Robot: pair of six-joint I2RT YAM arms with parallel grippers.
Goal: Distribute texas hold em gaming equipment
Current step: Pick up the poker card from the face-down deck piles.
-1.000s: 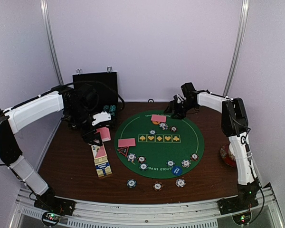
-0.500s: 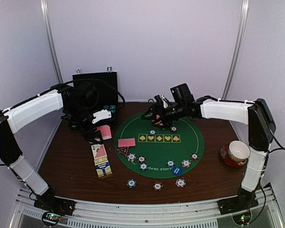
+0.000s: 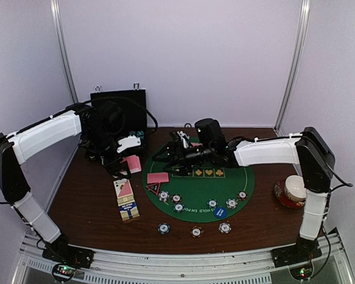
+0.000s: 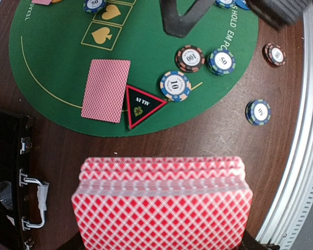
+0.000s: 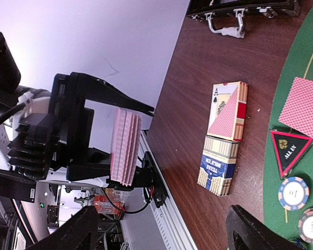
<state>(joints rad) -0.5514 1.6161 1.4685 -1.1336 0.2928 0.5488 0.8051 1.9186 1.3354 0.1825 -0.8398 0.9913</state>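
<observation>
The left gripper (image 3: 124, 160) is clamped on a thick deck of pink-backed playing cards (image 4: 161, 208). The stack is pinched across its width, with its patterned back facing the wrist camera. It is held above the brown counter (image 4: 208, 140), just off the left edge of the green felt mat (image 4: 57, 47).

The right gripper (image 3: 170, 151) has its jaws wide apart and holds nothing. It hangs over the left part of the mat, facing the deck.

A single card (image 4: 106, 90) lies face down on the mat, just beside a black triangular marker (image 4: 142, 105). Near it are striped chips — a 10 chip (image 4: 175, 86), a 100 chip (image 4: 190, 58) and a 50 chip (image 4: 221, 61). Another chip (image 4: 258, 112) rests off the mat on the counter. Two card boxes (image 5: 224, 140) lie end to end to the left of the mat.
</observation>
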